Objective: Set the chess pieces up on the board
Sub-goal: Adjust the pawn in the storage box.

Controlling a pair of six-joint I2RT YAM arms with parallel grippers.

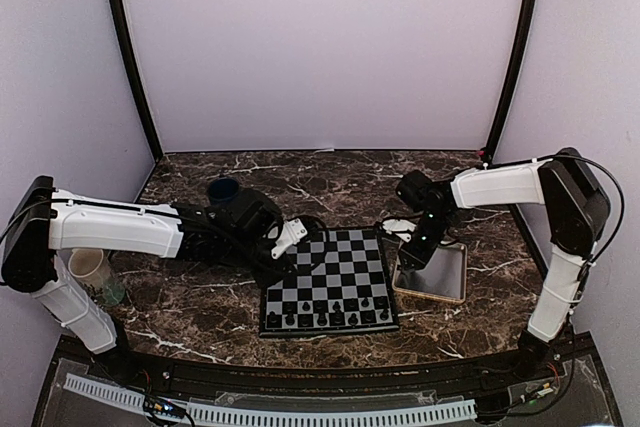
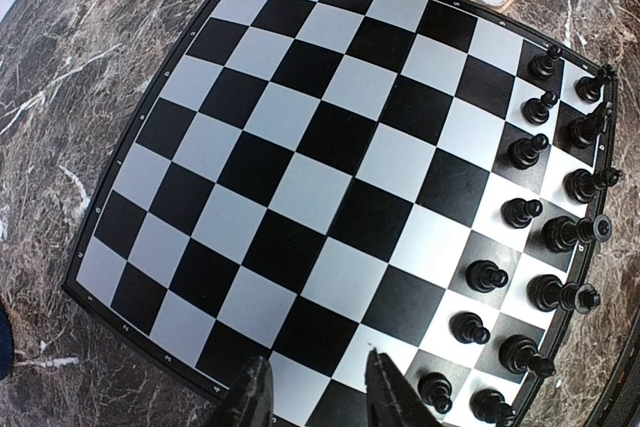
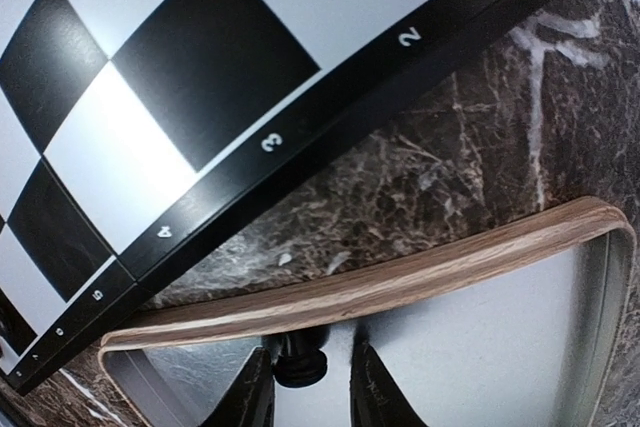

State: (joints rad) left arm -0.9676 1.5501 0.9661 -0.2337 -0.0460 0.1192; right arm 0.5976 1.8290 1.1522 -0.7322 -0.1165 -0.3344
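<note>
Chess pieces [image 2: 522, 212] stand in two lines along one side of the board [image 2: 300, 137]. From the overhead camera you see these as the two rows nearest the arm bases. All the other squares of the board are bare. The board lies flat on the dark marbled table [image 2: 60, 97], and the tray [image 3: 400, 277] with the wooden rim sits just beside its right edge.

Your left claw [image 2: 314, 367] hangs at the board's left edge. Its two fingers are spread a little and only checkered squares show between them, so it grips nothing. It is apart from the nearest chess pieces.

Your right claw [image 3: 310, 357] is down inside the tray, close behind the wooden rim. One dark piece [image 3: 300, 369] sits between its fingers on the tray's grey floor. One finger looks to be against the piece. A pale sliver seems to show on the other side, but the wrist view is tight and cut off at the bottom. You cannot tell from it whether the fingers are really pinching the piece or only bracketing it.

Away from the board, a blue cup [image 1: 223, 190] stands at the far left of the table. A pale cup [image 1: 90, 267] sits under the left arm near its base.
</note>
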